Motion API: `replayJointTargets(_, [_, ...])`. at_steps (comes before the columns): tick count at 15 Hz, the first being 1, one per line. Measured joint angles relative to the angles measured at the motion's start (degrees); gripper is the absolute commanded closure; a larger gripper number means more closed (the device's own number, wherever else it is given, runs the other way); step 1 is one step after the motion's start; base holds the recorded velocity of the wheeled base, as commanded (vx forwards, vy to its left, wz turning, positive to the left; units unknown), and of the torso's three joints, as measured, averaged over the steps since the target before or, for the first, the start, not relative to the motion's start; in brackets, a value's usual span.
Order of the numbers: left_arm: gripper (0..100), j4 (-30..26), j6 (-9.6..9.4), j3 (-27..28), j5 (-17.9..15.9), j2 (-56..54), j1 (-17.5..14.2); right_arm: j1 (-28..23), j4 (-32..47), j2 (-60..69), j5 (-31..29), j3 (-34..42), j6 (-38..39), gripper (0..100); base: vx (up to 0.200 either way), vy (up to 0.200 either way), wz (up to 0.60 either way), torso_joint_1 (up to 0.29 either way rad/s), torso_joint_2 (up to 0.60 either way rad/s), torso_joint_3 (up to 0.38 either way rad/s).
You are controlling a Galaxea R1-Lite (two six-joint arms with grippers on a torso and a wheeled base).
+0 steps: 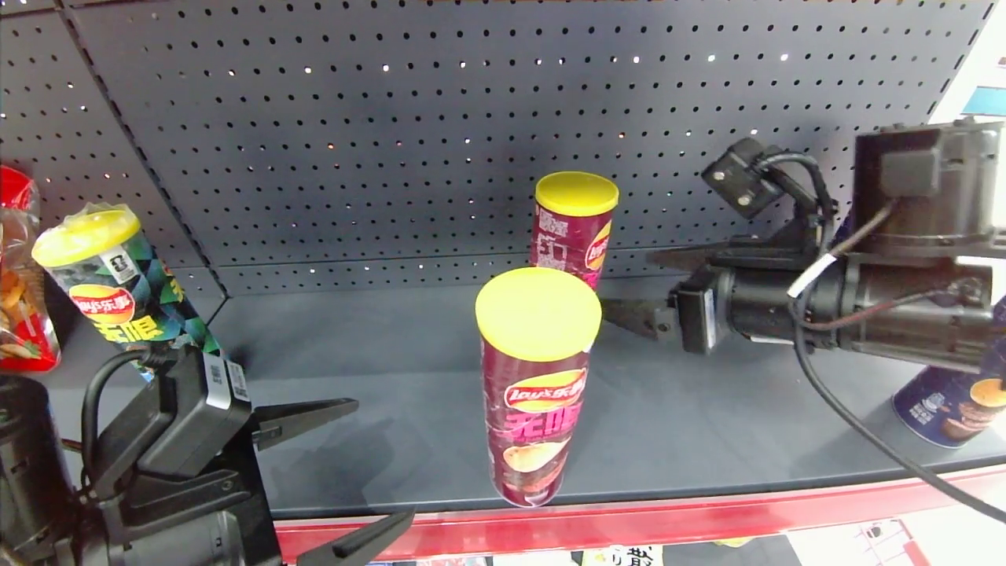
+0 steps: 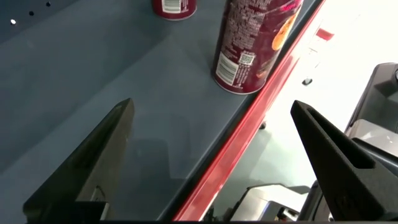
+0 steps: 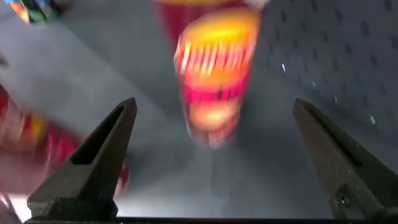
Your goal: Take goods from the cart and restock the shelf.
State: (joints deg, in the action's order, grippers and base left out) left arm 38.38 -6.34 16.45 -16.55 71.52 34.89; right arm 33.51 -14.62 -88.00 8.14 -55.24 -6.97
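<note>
Two maroon chip cans with yellow lids stand upright on the grey shelf (image 1: 377, 354). One can (image 1: 538, 385) is near the red front edge, the other (image 1: 574, 228) at the back by the pegboard. My right gripper (image 1: 629, 283) is open, level with the shelf, its fingertips just right of the back can (image 3: 214, 81), which lies ahead between the fingers. My left gripper (image 1: 385, 460) hangs open and empty at the shelf's front left, apart from the front can (image 2: 252, 43). The back can's base (image 2: 174, 7) shows beyond it.
A green-and-black can (image 1: 118, 283) with a yellow lid leans at the left, beside a red snack bag (image 1: 20, 275). A blue can (image 1: 951, 401) stands at the right under my right arm. The red shelf lip (image 2: 249, 143) runs along the front.
</note>
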Motion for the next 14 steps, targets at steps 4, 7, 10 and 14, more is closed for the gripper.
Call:
replayJointTargets(4, [0,-0.09,0.0,0.33,0.41,1.96,-0.06,0.06,0.04,12.57,-2.07,14.17,-0.2,0,0.0,0.0,0.0,0.0,0.0,0.0])
replayJointTargets(7, [0,-0.01,-0.01,1.24,0.77,4.5,-0.06,0.05,0.2,24.15,-3.61,23.98,-0.39,0,0.0,0.0,0.0,0.0,0.0,0.0])
replayJointTargets(10, [0,0.02,-0.2,2.49,0.82,7.11,-0.09,-0.16,0.72,35.23,-7.06,29.85,-0.55,0,0.0,0.0,0.0,0.0,0.0,0.0])
replayJointTargets(14, [0,0.1,-0.48,3.01,1.15,9.79,-0.09,-2.67,0.83,44.54,-13.2,31.51,-0.6,0,0.0,0.0,0.0,0.0,0.0,0.0])
